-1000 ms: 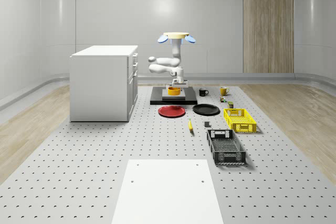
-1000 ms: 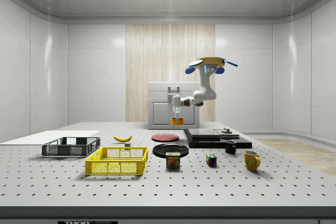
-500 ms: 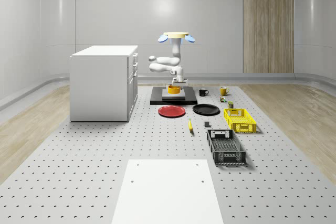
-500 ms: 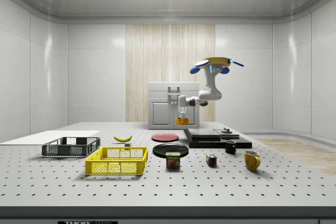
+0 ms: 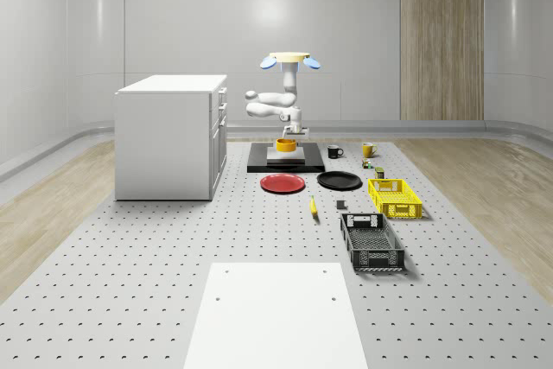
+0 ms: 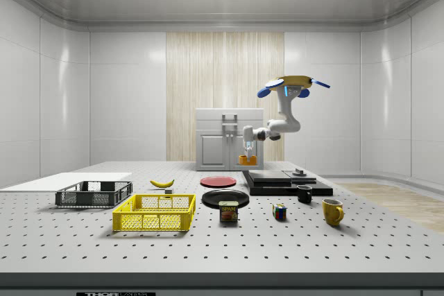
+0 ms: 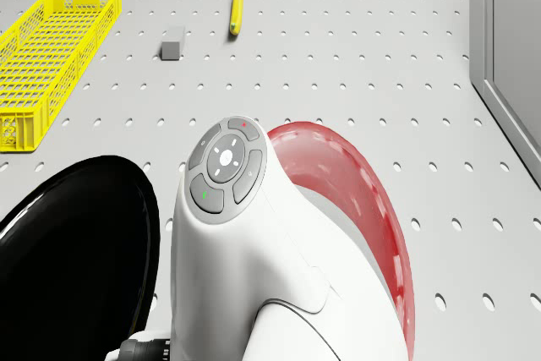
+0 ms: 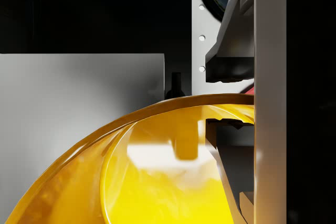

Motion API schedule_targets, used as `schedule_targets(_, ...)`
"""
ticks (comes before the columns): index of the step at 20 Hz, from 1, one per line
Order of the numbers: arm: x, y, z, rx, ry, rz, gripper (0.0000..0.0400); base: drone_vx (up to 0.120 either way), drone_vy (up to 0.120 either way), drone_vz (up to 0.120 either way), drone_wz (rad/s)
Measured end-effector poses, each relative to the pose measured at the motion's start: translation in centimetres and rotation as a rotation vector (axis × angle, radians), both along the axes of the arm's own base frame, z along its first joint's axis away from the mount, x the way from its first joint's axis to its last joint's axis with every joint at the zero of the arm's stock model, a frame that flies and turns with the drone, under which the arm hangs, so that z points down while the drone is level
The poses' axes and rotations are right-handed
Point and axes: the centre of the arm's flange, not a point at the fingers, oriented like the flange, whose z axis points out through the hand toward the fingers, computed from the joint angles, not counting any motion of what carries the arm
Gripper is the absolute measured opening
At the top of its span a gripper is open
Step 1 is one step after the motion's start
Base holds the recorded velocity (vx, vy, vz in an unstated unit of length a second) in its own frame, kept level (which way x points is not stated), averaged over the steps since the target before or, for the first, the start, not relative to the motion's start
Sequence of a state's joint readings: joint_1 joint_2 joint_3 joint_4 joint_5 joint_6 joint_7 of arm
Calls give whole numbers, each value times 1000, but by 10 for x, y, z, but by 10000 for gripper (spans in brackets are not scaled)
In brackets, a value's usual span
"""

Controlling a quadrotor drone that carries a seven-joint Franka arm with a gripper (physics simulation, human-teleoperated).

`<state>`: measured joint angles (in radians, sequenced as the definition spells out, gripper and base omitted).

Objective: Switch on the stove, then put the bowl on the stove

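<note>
Moving towards stove [image 5: 285, 162] — our pincer [image 6: 249, 156] clamped on bowl [image 5: 286, 145] rim, bowl in air at stove's edge. Risk, we judge: one-sided rim grip — bowl could tilt, slip, land off-centre on lowering.

A simulated test lab rather than a real kitchen. The floor is a large grey board [image 5: 130, 283] drilled with a regular grid of holes, ringed by wood flooring [image 5: 52, 213] and smooth pale walls with one wood panel [image 5: 441, 36]. A lone white cabinet [image 5: 170, 136] stands at about ten o'clock from the board's middle. Household props lie scattered loose on the board: a stove [image 5: 286, 160], red plate [image 5: 282, 183], black plate [image 5: 340, 181], yellow basket [image 5: 395, 197], dark basket [image 5: 371, 242], banana [image 5: 313, 207], mugs [image 6: 332, 211], a tin [image 6: 228, 211]
</note>
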<state>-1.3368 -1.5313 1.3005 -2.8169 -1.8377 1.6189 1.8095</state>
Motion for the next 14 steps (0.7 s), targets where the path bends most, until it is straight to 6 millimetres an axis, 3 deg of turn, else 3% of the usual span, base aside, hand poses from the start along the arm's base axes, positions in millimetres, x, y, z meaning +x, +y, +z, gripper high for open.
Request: schedule_targets(14,0,0,0,0,0,0,100,-120,0,0,0)
